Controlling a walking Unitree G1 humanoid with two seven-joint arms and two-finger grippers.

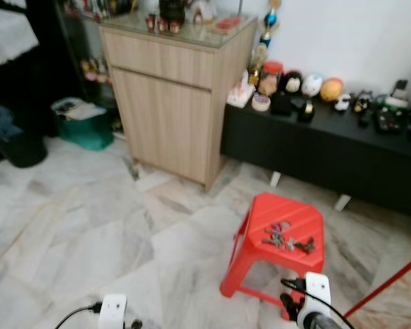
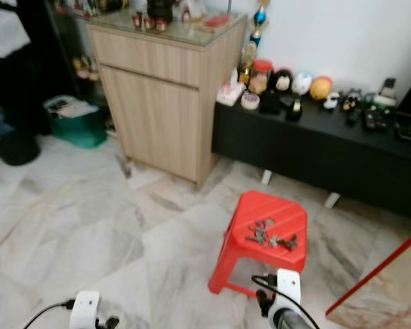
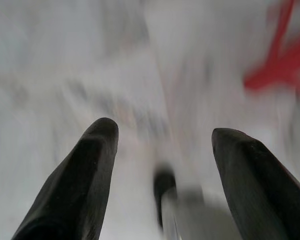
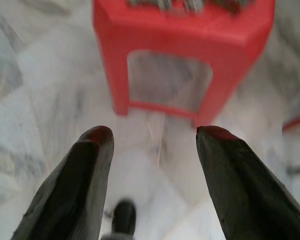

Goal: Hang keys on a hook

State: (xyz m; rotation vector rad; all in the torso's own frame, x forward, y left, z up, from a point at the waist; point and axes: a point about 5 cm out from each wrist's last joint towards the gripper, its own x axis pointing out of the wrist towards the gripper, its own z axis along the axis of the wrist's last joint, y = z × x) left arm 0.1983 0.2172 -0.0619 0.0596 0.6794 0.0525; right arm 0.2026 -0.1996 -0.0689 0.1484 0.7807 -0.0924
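Looking down, I see the keys (image 1: pixel 288 240) lying on the red stool (image 1: pixel 260 214), near and to the right. Both grippers, left (image 3: pixel 162 145) and right (image 4: pixel 155 142), have released jaws, holding nothing. I judge the bunch light, stiff and loose, so taking the ring seems best. Left wrist view is blurred; no hook is visible to me.

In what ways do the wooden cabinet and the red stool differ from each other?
The wooden cabinet is pale wood with closed fronts, while the red stool is bright red with open sides between its legs. The cabinet is much taller than the stool. The cabinet stands against the wall and carries small ornaments; the stool stands out on the tiled floor and carries the keys. Both stand upright on the floor.
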